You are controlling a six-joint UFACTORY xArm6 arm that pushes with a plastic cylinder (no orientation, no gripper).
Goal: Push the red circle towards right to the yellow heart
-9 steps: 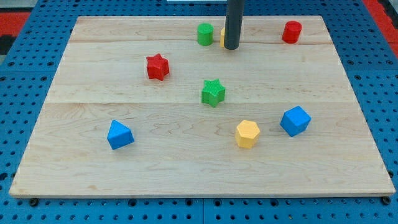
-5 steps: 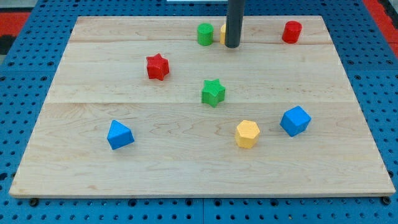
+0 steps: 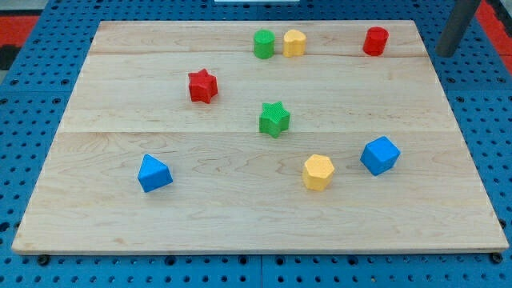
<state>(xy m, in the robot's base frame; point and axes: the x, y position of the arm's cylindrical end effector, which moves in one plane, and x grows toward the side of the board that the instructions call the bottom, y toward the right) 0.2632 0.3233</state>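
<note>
Pale wooden board (image 3: 240,200) lies on a blue pegboard table (image 3: 24,144), and my tip (image 3: 446,54), the bare lower end of a dark rod with nothing to open, close or hold, stands off the board's top right corner, touching no block. Red circle block (image 3: 375,40) sits near that corner, well apart from the yellow heart block (image 3: 294,42), which is just beside a green cylinder block (image 3: 263,43) at the top edge. Toward the middle lie a red star (image 3: 202,86) and green star (image 3: 274,118); nearer the bottom edge, a blue cube (image 3: 379,154), blue wedge (image 3: 154,173) and yellow hexagon (image 3: 318,171).
</note>
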